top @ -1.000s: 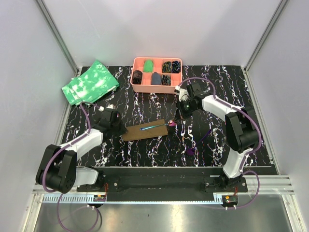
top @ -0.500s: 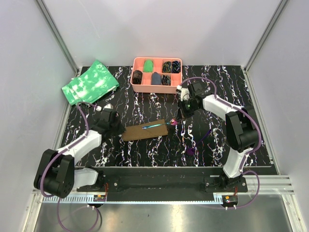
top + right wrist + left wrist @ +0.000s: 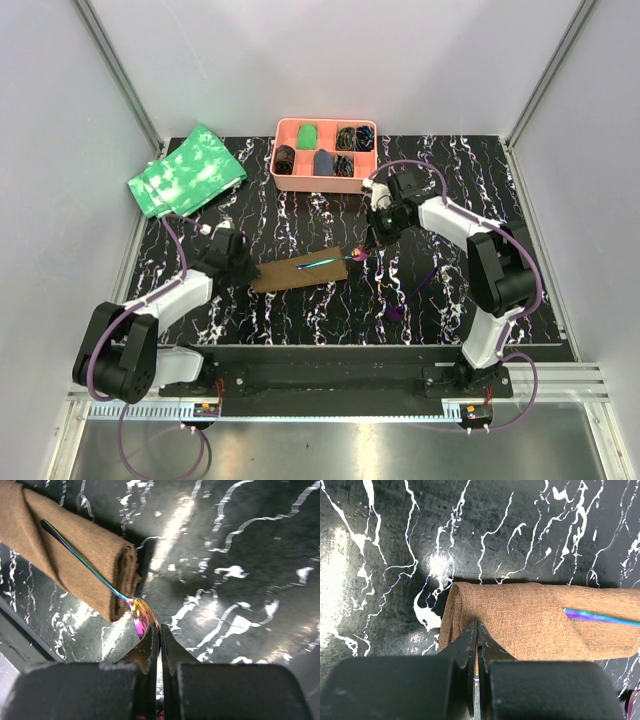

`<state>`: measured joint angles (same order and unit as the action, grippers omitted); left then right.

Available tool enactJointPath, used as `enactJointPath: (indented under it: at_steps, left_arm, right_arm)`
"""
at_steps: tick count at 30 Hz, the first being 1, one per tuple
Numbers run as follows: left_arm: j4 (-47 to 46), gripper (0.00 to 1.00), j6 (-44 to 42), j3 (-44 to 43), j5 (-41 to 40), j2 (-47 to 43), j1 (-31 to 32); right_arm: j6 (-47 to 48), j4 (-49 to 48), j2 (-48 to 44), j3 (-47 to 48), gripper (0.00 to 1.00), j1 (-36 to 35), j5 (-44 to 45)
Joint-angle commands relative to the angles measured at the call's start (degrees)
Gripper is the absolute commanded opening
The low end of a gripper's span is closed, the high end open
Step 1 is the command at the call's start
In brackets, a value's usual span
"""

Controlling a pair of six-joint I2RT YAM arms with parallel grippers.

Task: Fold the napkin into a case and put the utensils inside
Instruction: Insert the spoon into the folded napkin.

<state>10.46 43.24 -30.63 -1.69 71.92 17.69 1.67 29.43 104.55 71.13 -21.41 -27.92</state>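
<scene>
At the far left of the black marbled table (image 3: 450,170) lies a green mottled cloth (image 3: 186,170), apart from the work. Nearer the middle, the left gripper (image 3: 476,630) has its jaws together, tips on the near edge of the case (image 3: 530,622) at its left, folded end. Whether a layer of cloth is caught between them cannot be told.

The case lies flat in the middle of the table, in front of the pink tray (image 3: 325,184). It is a soft brown strip of layered weave that looks light and limp. It would likely sag or unfold if lifted by one corner, so it is best pinned or pinched at the folded end, where the layers are thickest.

A spoon (image 3: 85,562) with an iridescent blue-to-teal stem lies along the top of the case rather than inside it. Its pink-tinted bowl hangs off the right end. It looks thin, stiff and glossy, so probably slippery, and a grip on the narrow stem might twist.

At the right, the right gripper (image 3: 156,632) appears clamped on the bowl's tip, which is a small purchase. Pushing the spoon in could drag the soft cloth along unless the left end is held down.
</scene>
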Motion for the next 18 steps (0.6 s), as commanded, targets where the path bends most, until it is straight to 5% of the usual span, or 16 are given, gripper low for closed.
enactJointPath:
  at_steps: [1,18]
  left_arm:
    - [-2.0,0.00,0.4,0.7,-0.4,0.8,0.0]
    - [-3.0,0.00,0.9,1.5,0.5,0.3,0.1]
  right_arm:
    - [-0.3,-1.0,0.8,2.8,0.00,-2.1,-2.5]
    - [-6.3,-2.0,6.5,8.8,0.00,-7.0,-2.7]
